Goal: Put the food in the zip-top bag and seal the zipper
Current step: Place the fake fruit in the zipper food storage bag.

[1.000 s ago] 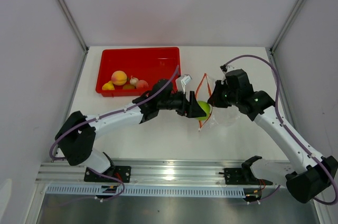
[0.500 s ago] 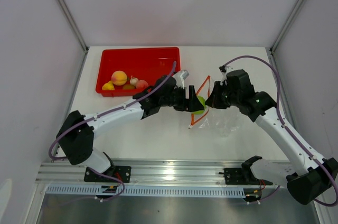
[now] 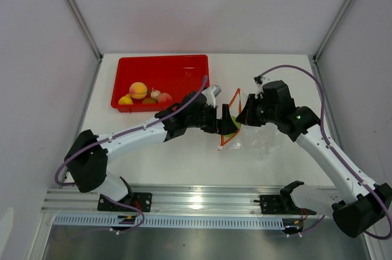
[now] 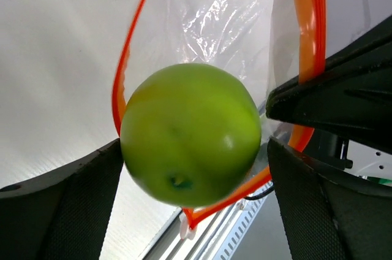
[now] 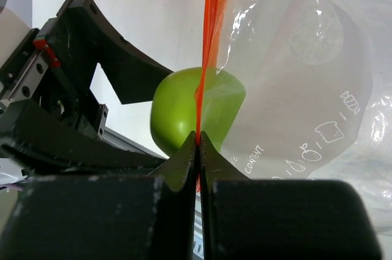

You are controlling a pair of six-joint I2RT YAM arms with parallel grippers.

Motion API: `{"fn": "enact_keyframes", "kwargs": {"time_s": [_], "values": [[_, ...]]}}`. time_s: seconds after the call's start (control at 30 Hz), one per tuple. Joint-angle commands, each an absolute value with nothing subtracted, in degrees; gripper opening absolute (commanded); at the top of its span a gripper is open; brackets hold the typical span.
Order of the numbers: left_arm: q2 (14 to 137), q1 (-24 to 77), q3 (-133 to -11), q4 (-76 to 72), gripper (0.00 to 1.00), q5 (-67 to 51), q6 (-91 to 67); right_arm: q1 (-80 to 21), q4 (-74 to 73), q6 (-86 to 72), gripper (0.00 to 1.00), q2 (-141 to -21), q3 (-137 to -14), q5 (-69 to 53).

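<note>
Over white table (image 3: 153,149), parted left gripper (image 4: 193,149) flanking slick, light green apple (image 4: 190,134) at mouth of floppy zip-top bag (image 5: 294,88); right gripper (image 5: 199,140) pinched on zipper (image 5: 211,27), likely firmest hold.

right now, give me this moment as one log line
left gripper: open around apple at bag mouth | right gripper: shut on zipper, bag held open | other fruit: in tray

apple (image 3: 233,130) half-hidden from above, zip-top bag (image 4: 214,15) cropped
</note>
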State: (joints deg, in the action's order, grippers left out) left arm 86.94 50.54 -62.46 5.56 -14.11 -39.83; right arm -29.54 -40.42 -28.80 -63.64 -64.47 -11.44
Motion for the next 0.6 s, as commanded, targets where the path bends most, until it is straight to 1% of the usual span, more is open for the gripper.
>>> {"fn": "enact_keyframes", "kwargs": {"time_s": [0.0,0.4,0.57], "values": [[82.3,51.2,-60.8,2.5,0.99,-14.1,-37.3,-29.8,-38.6,-29.5,0.00,-62.6,-63.8,-11.4],[75.2,51.2,-54.8,1.9,0.99,-10.0,-34.5,-29.8,-38.5,-30.0,0.00,-62.1,-63.2,-11.3],[71.5,51.2,-53.0,3.7,1.00,-6.0,-33.7,-29.8,-39.0,-29.8,0.00,-62.0,-62.5,-10.2]]}}
